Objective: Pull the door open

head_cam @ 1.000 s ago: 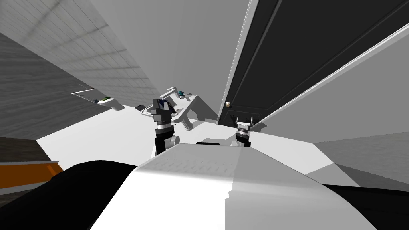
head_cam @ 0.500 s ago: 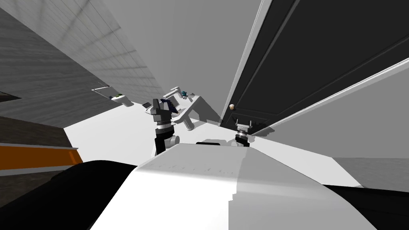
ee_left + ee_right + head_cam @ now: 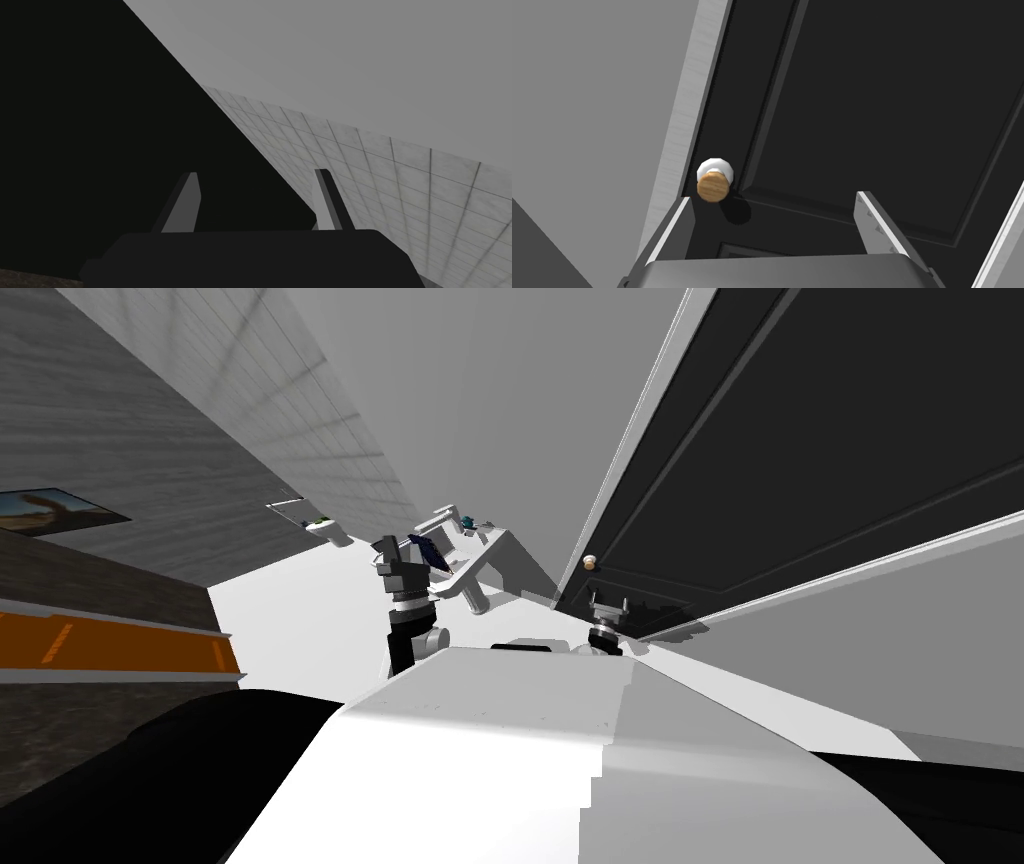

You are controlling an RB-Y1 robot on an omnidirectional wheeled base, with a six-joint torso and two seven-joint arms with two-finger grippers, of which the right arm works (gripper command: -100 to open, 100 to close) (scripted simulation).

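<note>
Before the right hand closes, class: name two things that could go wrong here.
1. The knob sits beside one fingertip of the open right hand, not centred between them, so closing may miss it.
2. The knob is small and round; the thin fingers could slip off when pulling the door.

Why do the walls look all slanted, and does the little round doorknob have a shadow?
Head view: the very wide, rolled lens makes the walls and the dark door splay to the corners; the slant is the camera's. Right wrist view: the wooden knob casts a soft dark shadow on the door just beside it, near the open right gripper.
</note>
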